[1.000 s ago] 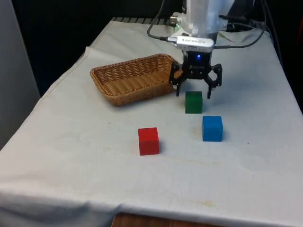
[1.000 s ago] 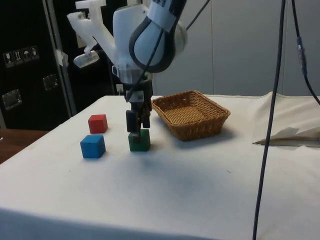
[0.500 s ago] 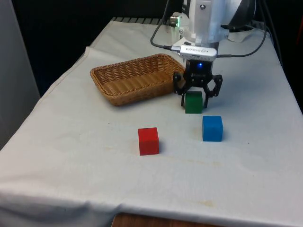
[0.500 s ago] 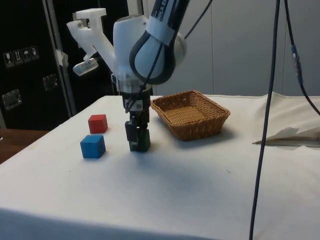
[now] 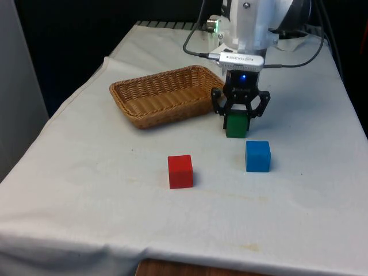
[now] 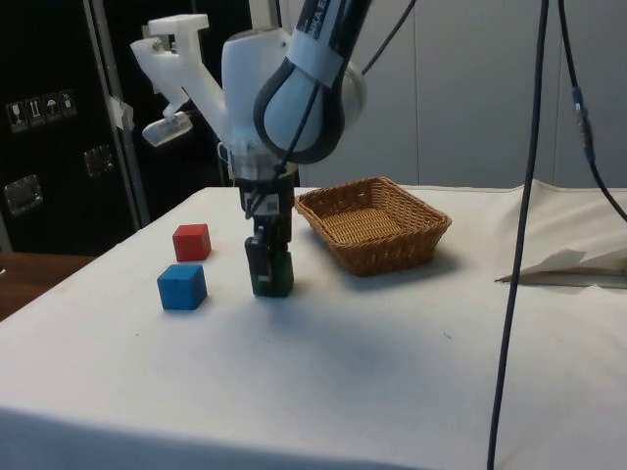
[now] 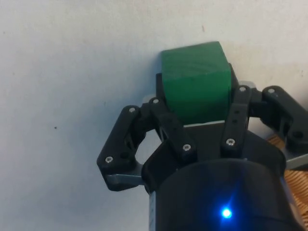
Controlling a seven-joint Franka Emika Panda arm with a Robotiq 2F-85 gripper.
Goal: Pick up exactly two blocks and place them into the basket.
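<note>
Beside the woven wicker basket (image 5: 158, 95), black gripper (image 5: 236, 122) pinches a smooth green cube (image 5: 235, 126)

Gripper (image 5: 236, 122) straddles one block (image 5: 235, 125); basket (image 5: 161, 95) just beside on front view's left; other two blocks nearer camera.

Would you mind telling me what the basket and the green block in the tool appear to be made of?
The basket looks like woven wicker or rattan, tan and matte: its walls show interlaced strands. The green block seems to be painted or stained wood with a dull finish, since faint grain lines run across its faces, though plastic cannot be ruled out.
</note>
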